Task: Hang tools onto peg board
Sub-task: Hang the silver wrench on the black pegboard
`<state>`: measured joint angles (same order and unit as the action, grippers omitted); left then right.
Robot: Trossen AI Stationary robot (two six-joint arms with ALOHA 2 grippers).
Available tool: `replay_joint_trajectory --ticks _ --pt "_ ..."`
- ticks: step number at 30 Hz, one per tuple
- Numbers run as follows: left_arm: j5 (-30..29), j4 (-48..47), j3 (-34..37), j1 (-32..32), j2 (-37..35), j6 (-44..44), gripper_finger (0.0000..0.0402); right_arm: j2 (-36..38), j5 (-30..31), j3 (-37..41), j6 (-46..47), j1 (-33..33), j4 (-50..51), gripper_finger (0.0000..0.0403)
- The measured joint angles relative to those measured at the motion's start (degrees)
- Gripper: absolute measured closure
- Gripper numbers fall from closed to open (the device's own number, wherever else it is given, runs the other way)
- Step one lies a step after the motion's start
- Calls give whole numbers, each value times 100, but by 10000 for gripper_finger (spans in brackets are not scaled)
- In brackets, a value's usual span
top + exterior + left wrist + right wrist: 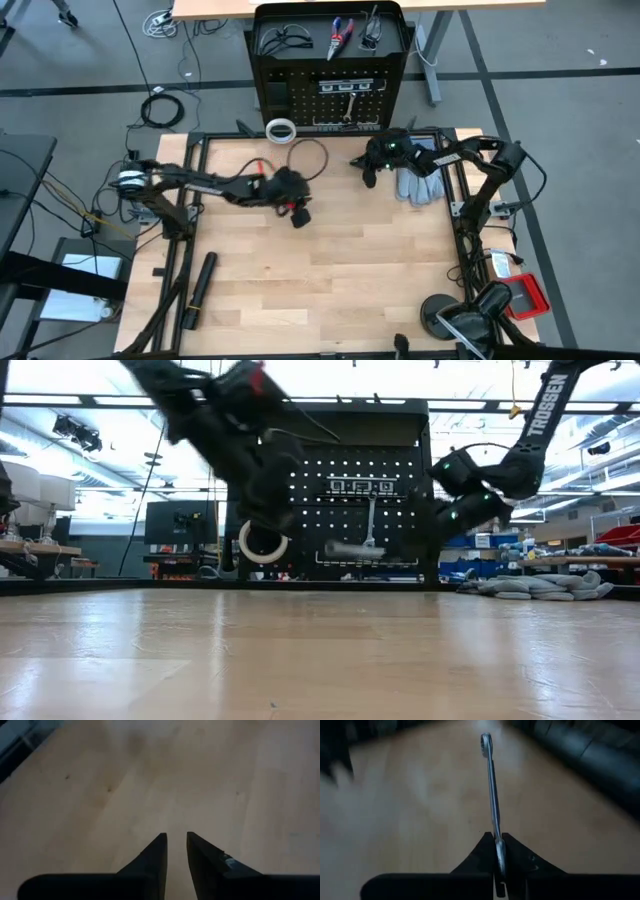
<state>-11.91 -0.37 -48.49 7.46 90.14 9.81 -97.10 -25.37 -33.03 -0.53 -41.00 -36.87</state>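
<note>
1. Wrench: slim silver ring-end wrench sits clamped between fingers of right gripper, held above far-right part of table, just in front of large upright black perforated peg board.
2. Left gripper hovers over bare light-wood table mid-left, fingers slightly apart, nothing between them.
3. Progress: red-and-blue-handled pliers, black-framed glasses in tray on top; another silver wrench already on board. White tape ring hangs at board's lower left. Held wrench left to hang.
4. Writing: "TROSSEN" on right arm, low view.
</note>
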Motion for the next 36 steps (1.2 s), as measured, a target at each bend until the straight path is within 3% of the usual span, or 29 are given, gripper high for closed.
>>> replay_joint_trajectory --ticks 6,9,14,24,36 --pt "-567 1189 1177 -415 -597 490 326 70 19 804 1422 -357 -3131 378" --pt "-736 1673 1552 -514 -655 542 326 71 45 1042 1959 -571 -3836 378" --pt "-859 2456 1956 -522 -647 395 326 70 509 1228 2464 -758 -4196 378" --pt "-972 4539 2925 -572 -639 453 326 66 601 1290 3473 -1111 -4797 378" --pt "-1077 4732 3086 -570 -638 553 326 66 583 1588 3899 -1416 -4803 378"
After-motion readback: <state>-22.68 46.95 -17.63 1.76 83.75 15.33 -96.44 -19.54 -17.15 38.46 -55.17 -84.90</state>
